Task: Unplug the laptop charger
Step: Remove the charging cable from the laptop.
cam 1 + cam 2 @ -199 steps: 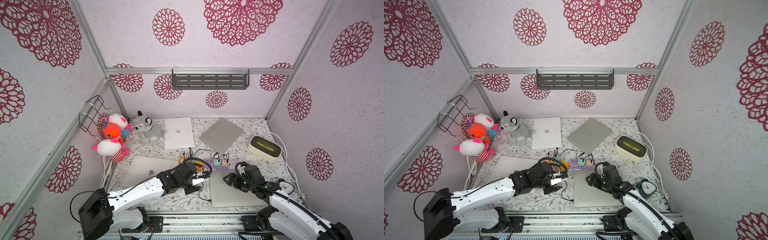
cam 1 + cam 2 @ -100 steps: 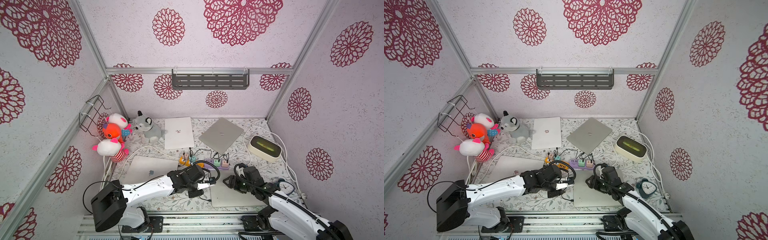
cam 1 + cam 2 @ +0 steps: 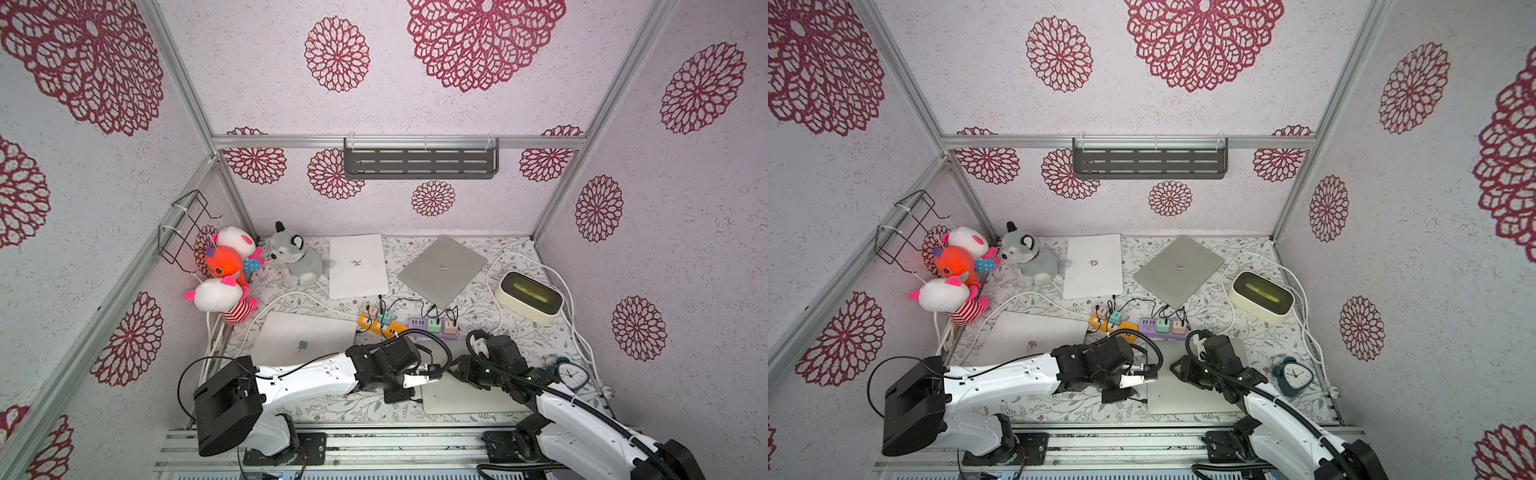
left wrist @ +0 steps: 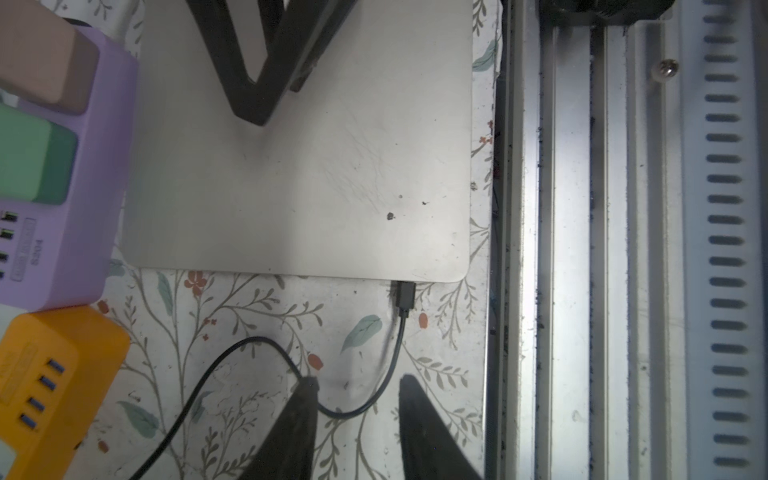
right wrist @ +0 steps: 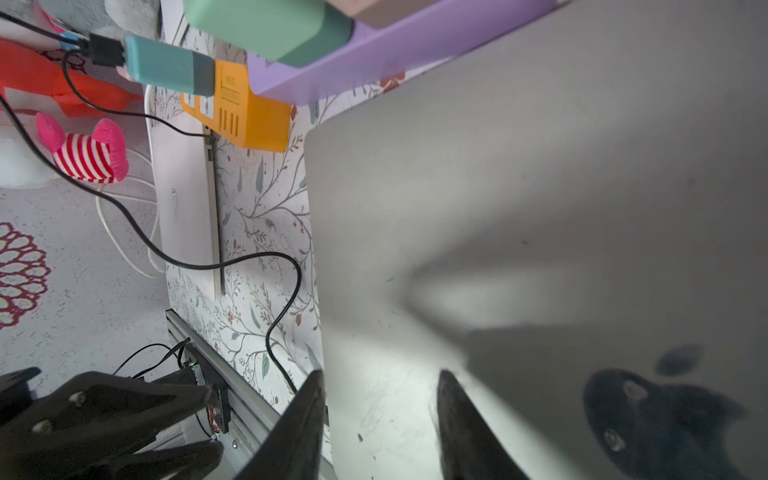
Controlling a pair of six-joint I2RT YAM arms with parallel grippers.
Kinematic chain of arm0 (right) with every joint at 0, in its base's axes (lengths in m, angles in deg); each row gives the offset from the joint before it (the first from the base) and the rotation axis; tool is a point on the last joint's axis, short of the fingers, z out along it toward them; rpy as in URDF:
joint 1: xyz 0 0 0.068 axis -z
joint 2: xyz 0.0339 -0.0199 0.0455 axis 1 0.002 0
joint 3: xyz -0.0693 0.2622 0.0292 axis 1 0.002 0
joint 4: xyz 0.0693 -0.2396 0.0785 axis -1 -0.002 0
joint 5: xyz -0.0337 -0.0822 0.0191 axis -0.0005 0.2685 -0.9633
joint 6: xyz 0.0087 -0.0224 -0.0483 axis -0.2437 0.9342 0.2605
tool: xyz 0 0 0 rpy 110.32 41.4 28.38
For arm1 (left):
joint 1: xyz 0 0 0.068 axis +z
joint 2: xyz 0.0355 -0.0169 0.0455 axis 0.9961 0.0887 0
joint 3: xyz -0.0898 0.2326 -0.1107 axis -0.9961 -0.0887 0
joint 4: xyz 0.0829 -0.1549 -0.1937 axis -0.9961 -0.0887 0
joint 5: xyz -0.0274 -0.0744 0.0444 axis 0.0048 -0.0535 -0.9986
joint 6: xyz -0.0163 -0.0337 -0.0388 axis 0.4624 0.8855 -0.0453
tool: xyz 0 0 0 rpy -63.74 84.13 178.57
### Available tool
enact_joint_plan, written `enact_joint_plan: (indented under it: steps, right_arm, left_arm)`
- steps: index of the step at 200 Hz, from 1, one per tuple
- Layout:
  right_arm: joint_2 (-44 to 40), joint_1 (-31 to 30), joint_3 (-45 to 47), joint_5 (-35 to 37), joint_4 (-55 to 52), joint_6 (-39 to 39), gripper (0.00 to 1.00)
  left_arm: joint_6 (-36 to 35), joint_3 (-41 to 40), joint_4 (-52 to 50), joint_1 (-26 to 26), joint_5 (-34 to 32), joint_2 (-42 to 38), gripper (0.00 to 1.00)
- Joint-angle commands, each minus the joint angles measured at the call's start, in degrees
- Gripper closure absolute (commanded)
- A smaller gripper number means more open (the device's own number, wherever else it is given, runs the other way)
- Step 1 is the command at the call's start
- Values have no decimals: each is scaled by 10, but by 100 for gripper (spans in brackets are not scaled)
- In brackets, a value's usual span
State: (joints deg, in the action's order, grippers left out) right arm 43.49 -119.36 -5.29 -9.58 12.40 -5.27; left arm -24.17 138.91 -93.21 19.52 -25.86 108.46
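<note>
The silver laptop [image 3: 465,397] [image 3: 1187,397] lies at the front right of the table. The black charger plug [image 4: 405,295] sits in its left edge near the front corner, and its cable [image 4: 249,345] curls away over the floral cloth. My left gripper [image 4: 359,380] [image 3: 415,388] is open just short of the plug, with a loop of cable lying between its fingers. My right gripper [image 5: 382,376] [image 3: 459,370] is open low over the laptop lid [image 5: 519,208], one finger at the lid's left edge. Whether it touches the lid I cannot tell.
A purple power strip [image 3: 432,328] and an orange one [image 3: 380,328] lie just behind the laptop. Another laptop [image 3: 303,340] lies to the left and two more at the back. An alarm clock [image 3: 571,372], a white box [image 3: 530,297] and plush toys [image 3: 224,266] stand around. A metal rail [image 4: 582,249] runs along the front.
My left arm has swung right and forward to the front laptop's left edge. Both grippers' jaws have narrowed. The right gripper has settled lower over the lid.
</note>
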Motion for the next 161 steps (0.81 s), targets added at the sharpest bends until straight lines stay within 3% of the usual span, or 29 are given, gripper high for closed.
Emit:
enact_joint_plan:
  steps: [1,161]
  right_arm:
    - [3,-5,2,-26,16,-5,57]
    - [-3,-5,12,-79,17,-11,68]
  left_arm:
    - [10,9,7,-16,-2,7,64]
    - [26,-22,63,-46,-18,42,67]
